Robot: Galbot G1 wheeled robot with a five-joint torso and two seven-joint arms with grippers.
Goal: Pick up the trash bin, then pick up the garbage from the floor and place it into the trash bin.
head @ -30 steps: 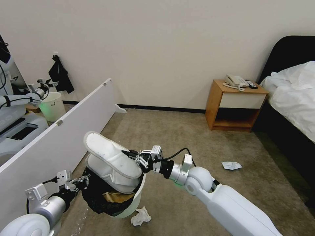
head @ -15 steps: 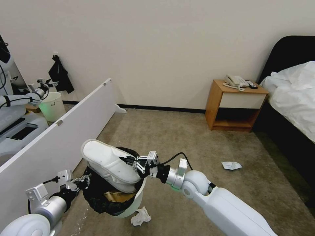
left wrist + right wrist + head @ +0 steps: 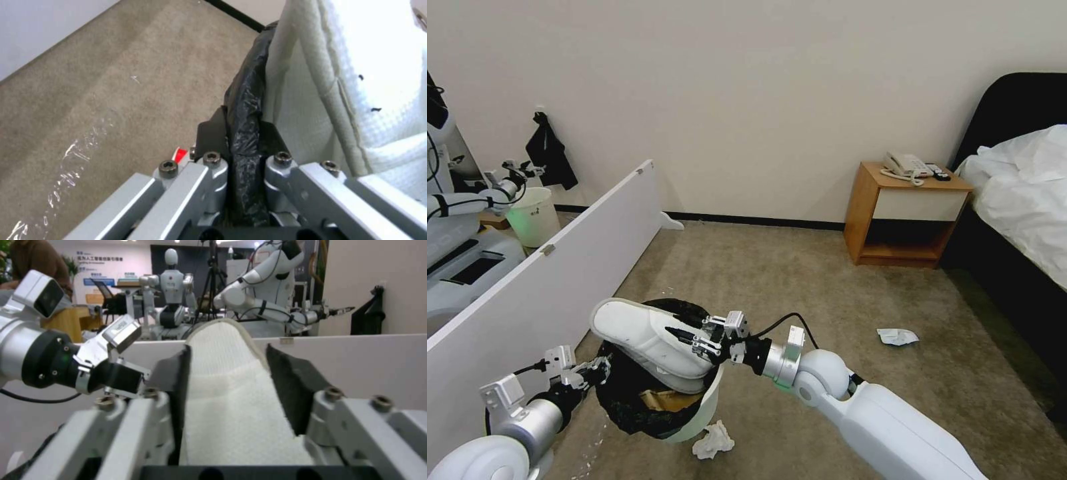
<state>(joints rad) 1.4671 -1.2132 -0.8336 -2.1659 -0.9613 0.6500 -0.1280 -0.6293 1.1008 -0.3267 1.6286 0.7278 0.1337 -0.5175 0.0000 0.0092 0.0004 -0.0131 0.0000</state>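
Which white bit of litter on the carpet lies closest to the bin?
The crumpled tissue right beside the trash bin; the other scrap lies far off toward the nightstand.

Soft even indoor light, few shadows; the wall (image 3: pixel 747 100) bends at the edges; both wrist views are blurred up close.

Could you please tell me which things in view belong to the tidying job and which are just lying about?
Job in hand:
trash bin, held by the left gripper
white slipper, in the right gripper
crumpled tissue
wrapper

Just lying about:
nightstand
telephone
bed
pale bucket
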